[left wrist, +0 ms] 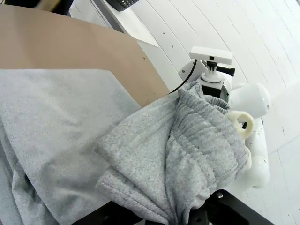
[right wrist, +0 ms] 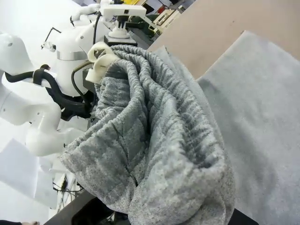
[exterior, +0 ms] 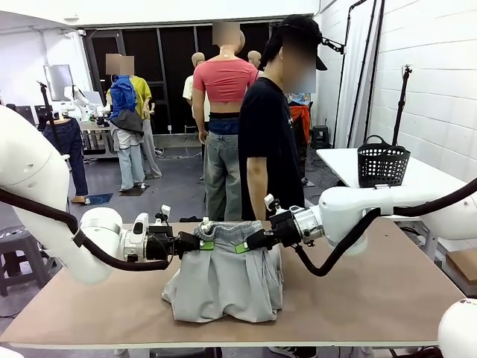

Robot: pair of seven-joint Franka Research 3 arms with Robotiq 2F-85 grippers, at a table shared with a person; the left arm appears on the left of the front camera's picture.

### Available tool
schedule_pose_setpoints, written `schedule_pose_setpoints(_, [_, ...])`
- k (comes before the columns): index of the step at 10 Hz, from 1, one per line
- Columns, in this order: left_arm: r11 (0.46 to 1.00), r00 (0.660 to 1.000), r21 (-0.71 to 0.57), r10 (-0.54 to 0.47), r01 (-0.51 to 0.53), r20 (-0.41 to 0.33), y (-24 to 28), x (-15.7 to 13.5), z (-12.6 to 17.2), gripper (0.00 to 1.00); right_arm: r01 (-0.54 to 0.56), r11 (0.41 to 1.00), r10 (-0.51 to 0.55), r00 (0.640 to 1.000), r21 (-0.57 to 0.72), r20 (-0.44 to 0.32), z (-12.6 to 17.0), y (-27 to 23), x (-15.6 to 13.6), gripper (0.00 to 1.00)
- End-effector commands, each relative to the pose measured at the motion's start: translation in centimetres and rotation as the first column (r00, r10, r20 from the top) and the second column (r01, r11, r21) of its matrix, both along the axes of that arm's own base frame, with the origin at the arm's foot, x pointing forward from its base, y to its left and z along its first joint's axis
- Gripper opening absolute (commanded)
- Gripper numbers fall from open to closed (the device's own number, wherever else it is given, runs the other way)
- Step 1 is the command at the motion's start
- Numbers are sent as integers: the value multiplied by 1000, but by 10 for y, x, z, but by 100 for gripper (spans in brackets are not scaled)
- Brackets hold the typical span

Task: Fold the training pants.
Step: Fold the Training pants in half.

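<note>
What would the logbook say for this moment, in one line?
stage: lifting waistband | left gripper: shut on training pants | right gripper: shut on training pants | legs: resting on table

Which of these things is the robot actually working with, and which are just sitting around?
In use:
- training pants, waistband lifted off the table
- left end effector, shut on the waistband
- right end effector, shut on the waistband

Just around:
- black mesh basket on the white side table

Robot lab: white arms (exterior: 45,186), brown worktable (exterior: 373,291).
</note>
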State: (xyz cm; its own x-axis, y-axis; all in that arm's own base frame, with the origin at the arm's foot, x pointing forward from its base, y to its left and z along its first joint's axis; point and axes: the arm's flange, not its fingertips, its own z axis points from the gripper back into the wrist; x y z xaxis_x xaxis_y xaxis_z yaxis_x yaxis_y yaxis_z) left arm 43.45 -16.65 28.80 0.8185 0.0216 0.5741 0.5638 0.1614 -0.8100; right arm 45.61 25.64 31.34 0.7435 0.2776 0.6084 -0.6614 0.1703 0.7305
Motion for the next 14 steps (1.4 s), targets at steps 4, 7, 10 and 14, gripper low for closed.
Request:
schedule_pose_setpoints(4, [1000,1000,13,-15,15,-15,-5,-3,8,0,2,1000,-2,1000,8,-4,0,-1,1,0])
schedule_pose_setpoints(7, [998,994,49,34,-29,-101,1,25,16,0,60,998,-60,998,-15,-23,3,5,31,0])
schedule_pose_setpoints(10, [996,990,83,46,-35,-136,-5,47,9,0,100,993,-101,995,-56,-25,2,3,44,0])
schedule_pose_setpoints(14, [996,985,85,53,-40,-162,-10,61,-6,0,150,984,-155,987,-98,-42,-9,-6,54,0])
